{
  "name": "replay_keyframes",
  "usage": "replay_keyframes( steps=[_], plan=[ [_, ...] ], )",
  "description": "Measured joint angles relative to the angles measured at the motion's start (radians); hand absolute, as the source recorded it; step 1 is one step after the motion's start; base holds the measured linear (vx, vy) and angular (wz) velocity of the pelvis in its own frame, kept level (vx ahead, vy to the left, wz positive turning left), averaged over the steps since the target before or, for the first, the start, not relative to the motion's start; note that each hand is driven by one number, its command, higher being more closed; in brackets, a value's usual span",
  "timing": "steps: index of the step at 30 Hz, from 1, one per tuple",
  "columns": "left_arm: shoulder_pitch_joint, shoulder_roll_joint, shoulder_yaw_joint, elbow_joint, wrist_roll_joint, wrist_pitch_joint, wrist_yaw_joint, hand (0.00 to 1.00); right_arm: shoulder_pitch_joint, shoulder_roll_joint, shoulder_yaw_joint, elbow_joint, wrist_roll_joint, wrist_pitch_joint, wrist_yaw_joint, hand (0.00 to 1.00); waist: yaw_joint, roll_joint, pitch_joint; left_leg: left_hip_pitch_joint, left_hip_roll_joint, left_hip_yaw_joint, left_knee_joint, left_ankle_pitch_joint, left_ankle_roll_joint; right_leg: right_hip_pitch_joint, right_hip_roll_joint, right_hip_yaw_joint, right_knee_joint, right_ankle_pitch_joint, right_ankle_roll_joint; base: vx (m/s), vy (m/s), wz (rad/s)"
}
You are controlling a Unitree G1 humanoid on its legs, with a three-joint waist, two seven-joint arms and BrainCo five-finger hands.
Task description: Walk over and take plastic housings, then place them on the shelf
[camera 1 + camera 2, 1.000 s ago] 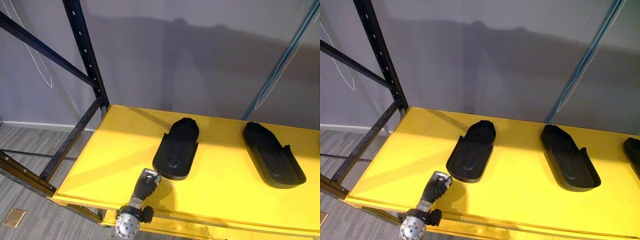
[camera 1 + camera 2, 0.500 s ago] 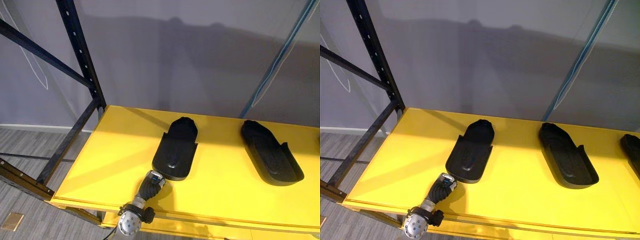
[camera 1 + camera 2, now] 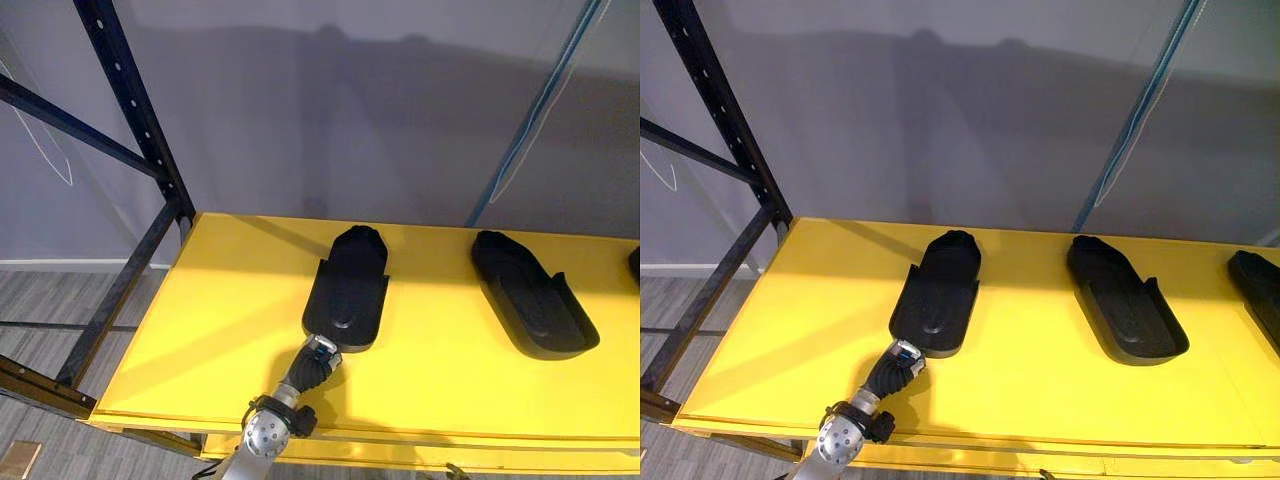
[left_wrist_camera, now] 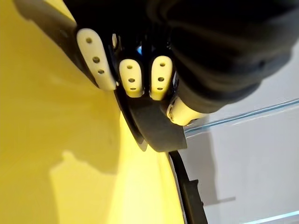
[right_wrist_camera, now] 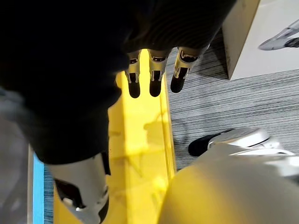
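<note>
The left housing [image 3: 347, 290], a black plastic shell, lies hollow side up on the yellow shelf [image 3: 200, 330], toward its left half. Its long axis runs from the front edge back toward the wall, leaning a little to the right as it goes. The rounded, raised end points at the wall and the flatter, open end faces the robot.

The left hand [image 3: 312, 362] sits right at that near end. From its wrist, the fingers [image 4: 131, 79] are curled over the near rim and the thumb presses the rim from the other side, so the rim is pinched between them.

A second housing [image 3: 530, 295] lies well apart to the right, angled the other way, and a third housing [image 3: 1260, 290] sits at the shelf's far right. The right hand [image 5: 154, 74] hangs low by the shelf's front edge, fingers straight and holding nothing.

A dark rack upright [image 3: 135, 110] with a diagonal brace stands at the shelf's left corner, and a thin blue post [image 3: 535, 110] slants up on the right. Behind is a plain grey wall [image 3: 350, 110]; below, grey striped floor [image 3: 60, 300].
</note>
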Motion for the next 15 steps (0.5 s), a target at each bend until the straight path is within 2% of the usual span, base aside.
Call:
replay_keyframes(
  steps=[4, 15],
  plan=[
    [-0.008, -0.001, -0.022, 0.003, 0.009, 0.000, 0.001, 1.00, -0.004, 0.000, 0.000, 0.000, 0.000, 0.000, -0.004, 0.00, -0.010, 0.002, 0.001, 0.000, 0.000, 0.001, 0.000, -0.001, 0.000, 0.000, 0.000, 0.001, 0.000, 0.000, 0.000, 0.00, 0.000, 0.00],
    [-0.050, -0.005, -0.059, 0.034, 0.009, -0.001, 0.017, 1.00, -0.014, 0.000, 0.000, 0.000, 0.000, 0.000, -0.005, 0.00, -0.015, 0.010, 0.003, 0.002, -0.002, 0.016, 0.000, -0.004, 0.001, -0.005, 0.001, 0.020, -0.001, 0.003, -0.002, -0.02, 0.008, -0.03]
  ],
)
